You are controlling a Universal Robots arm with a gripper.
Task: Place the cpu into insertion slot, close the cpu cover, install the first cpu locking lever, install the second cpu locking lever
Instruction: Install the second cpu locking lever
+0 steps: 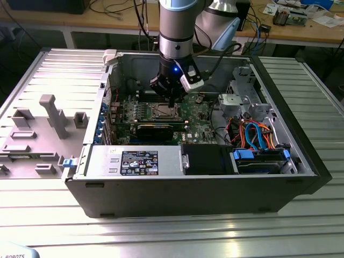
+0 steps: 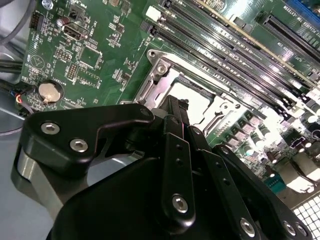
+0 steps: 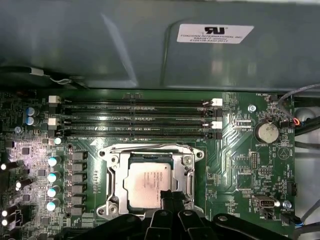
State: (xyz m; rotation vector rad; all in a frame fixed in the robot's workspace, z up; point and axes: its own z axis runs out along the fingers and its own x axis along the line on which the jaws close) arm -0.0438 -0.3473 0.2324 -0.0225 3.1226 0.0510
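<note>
Inside the open computer case (image 1: 301, 161), which lies on its side on a ribbed metal tabletop (image 1: 172, 231), the gripper (image 1: 171, 101) hangs straight down over the middle of the green motherboard (image 1: 201, 115), just above the processor socket. In both wrist views its black fingers (image 2: 176, 145) stand drawn close together with nothing between them, their tips at the socket's edge. In the first wrist view the cpu (image 3: 151, 181) lies flat in the insertion slot (image 3: 114, 175), its dull metal top facing up. The cpu cover (image 3: 150, 152) lies down around it, the silver frame ringing the chip so that the chip shows through the central window. The fingertips (image 3: 170, 200) overlap the chip's near edge in that view; whether they touch it cannot be told. Long black memory slots (image 3: 135, 120) run beside the socket toward the case wall, and a round coin battery (image 3: 266, 132) sits near the board's edge. In the exterior view, orange and blue cables (image 1: 255, 134) run by the drive bay at the case's end toward the exterior view's right.
</note>
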